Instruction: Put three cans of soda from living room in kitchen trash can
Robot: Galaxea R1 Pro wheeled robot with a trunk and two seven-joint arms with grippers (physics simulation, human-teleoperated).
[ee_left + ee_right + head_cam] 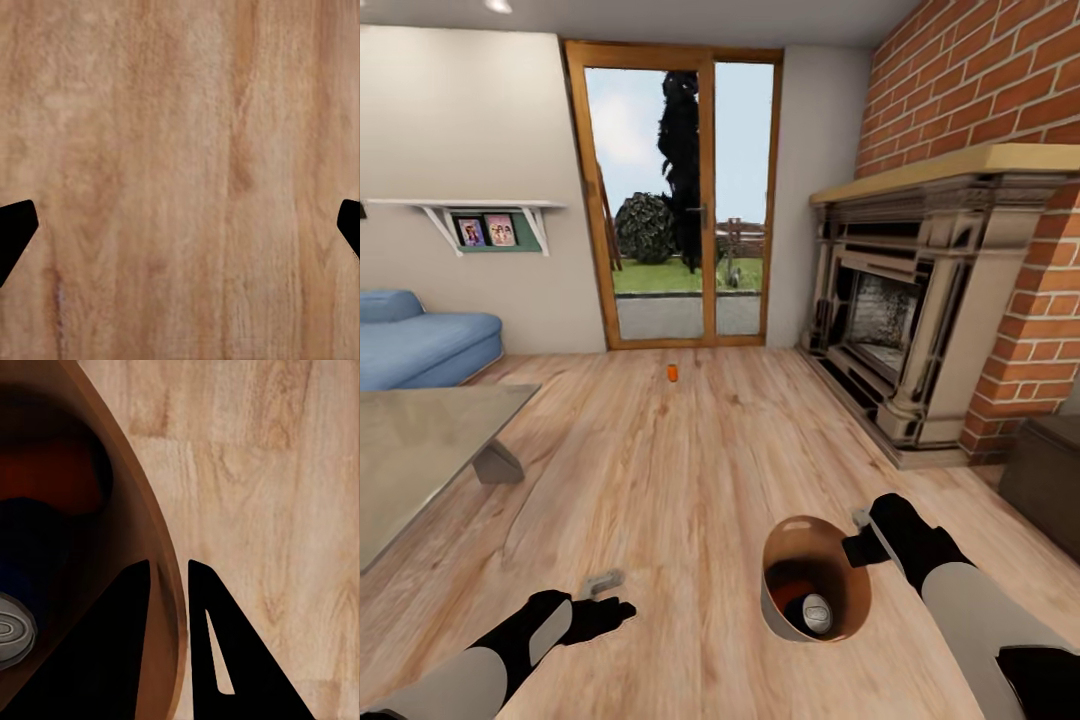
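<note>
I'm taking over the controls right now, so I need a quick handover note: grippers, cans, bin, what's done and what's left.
Right gripper: shut on the trash can rim, one finger inside, one outside.
Left gripper: open, empty, over bare wood floor.
Inside the bin: at least one soda can, with something orange-red beside it.
One more can stands on the floor before the glass door.
Left: collect that can, bring the bin to the kitchen.

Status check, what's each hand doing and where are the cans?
Right hand shut on trash can rim, soda can inside. Left hand open, empty, over floor. One can upright near glass door. Path clear.
</note>
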